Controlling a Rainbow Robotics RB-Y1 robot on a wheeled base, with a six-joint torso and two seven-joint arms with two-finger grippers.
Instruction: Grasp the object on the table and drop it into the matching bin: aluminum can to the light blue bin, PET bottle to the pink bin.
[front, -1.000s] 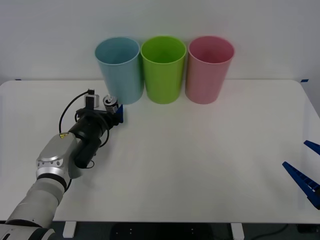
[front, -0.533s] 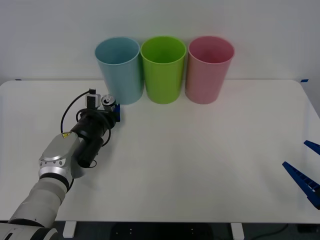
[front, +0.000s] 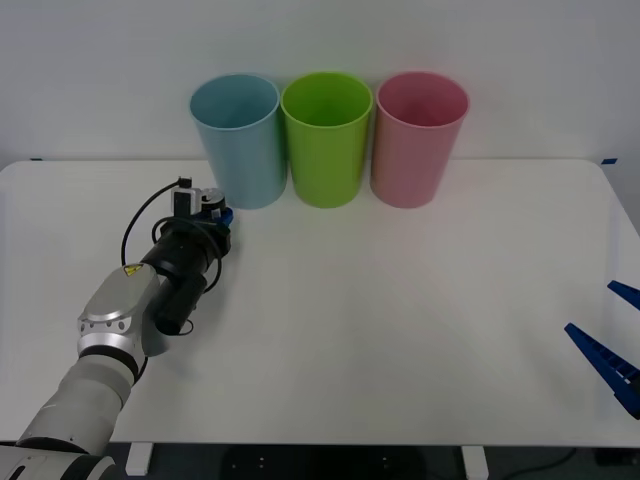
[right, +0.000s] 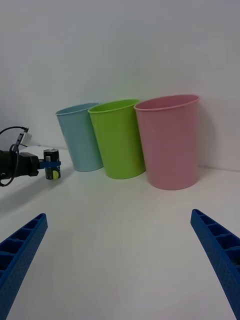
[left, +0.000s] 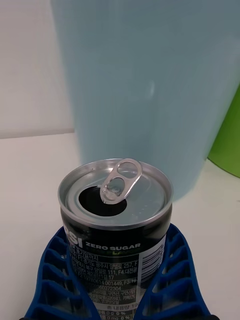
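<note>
The aluminum can (left: 116, 220), dark with a silver top and pull tab, stands upright between the blue fingers (left: 52, 272) of my left gripper (front: 220, 213), which is shut on it. In the front view the can (front: 211, 203) is at the foot of the light blue bin (front: 240, 140), just left of it. The pink bin (front: 418, 138) stands at the right end of the row. From the right wrist view, the can (right: 51, 163) shows a blue finger across its side. My right gripper (front: 612, 345) hangs open at the table's near right corner.
A green bin (front: 326, 138) stands between the light blue and pink bins at the back of the white table (front: 400, 320). The three bins nearly touch. A black cable (front: 140, 215) loops off the left wrist.
My left gripper has closed on the can. The right arm has stayed still.
</note>
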